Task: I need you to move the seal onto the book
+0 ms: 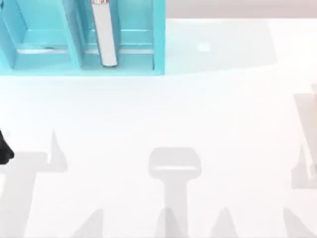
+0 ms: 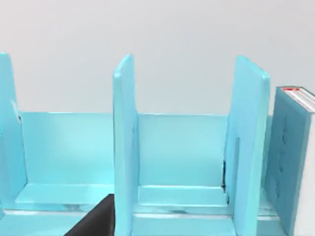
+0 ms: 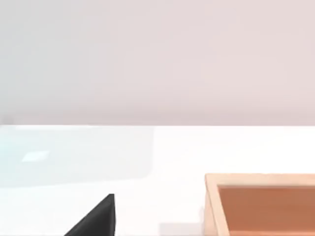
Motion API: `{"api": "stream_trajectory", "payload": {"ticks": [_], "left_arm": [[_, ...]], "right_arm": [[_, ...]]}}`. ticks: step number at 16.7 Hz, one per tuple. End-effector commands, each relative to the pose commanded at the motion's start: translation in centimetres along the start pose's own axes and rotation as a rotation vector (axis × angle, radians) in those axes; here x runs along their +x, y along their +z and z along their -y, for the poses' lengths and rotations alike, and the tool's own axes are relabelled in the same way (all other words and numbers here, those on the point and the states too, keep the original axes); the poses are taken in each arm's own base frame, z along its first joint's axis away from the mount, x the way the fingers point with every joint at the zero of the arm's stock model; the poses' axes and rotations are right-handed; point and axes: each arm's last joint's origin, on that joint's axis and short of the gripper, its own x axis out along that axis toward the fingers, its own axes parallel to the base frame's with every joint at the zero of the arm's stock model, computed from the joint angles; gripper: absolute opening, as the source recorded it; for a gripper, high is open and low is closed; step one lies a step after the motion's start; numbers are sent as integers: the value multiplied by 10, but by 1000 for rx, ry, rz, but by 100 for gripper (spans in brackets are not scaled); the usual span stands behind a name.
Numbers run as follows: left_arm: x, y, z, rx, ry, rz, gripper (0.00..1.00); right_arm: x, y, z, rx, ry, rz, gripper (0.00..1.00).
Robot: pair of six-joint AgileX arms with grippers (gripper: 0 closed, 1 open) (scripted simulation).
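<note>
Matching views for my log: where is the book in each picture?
Top view: book upright inside the cyan shelf.
Left wrist view: book beside a shelf panel.
Right wrist view: faces the wooden box instead.
Shared landmark: the cyan shelf.

The top view looks straight down on the white table point(image 1: 198, 119), the cyan shelf point(image 1: 74, 54) at its far left. The left wrist view faces that shelf point(image 2: 123, 147) closely, level. The right wrist view looks low across the table point(image 3: 172, 147) past a wooden box point(image 3: 256, 201).
</note>
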Motion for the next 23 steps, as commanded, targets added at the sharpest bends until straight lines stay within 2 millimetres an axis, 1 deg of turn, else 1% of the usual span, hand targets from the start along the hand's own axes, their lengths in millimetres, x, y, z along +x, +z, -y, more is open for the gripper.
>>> {"api": "stream_trajectory", "payload": {"ticks": [2,4,6,7,9,11,14,16,18,20,23], "left_arm": [[16,18,5,-8,-3,16,100],[40,30,12,-16,-8,1,100],[73,29,24,-18,-14,-49,100],[91,23,31,-16,-17,-83,100],[126,3,49,-6,-23,-156,100],[156,-28,69,9,-30,-221,100],[189,-74,99,28,-38,-264,100],[203,-98,116,31,-44,-255,100],[213,-115,130,27,-47,-229,100],[219,-126,141,20,-49,-202,100],[222,-131,147,15,-51,-183,100]], "right_arm": [[0,0,0,0,0,0,100],[0,0,0,0,0,0,100],[0,0,0,0,0,0,100],[0,0,0,0,0,0,100],[0,0,0,0,0,0,100],[0,0,0,0,0,0,100],[0,0,0,0,0,0,100],[0,0,0,0,0,0,100],[0,0,0,0,0,0,100],[0,0,0,0,0,0,100],[0,0,0,0,0,0,100]]}}
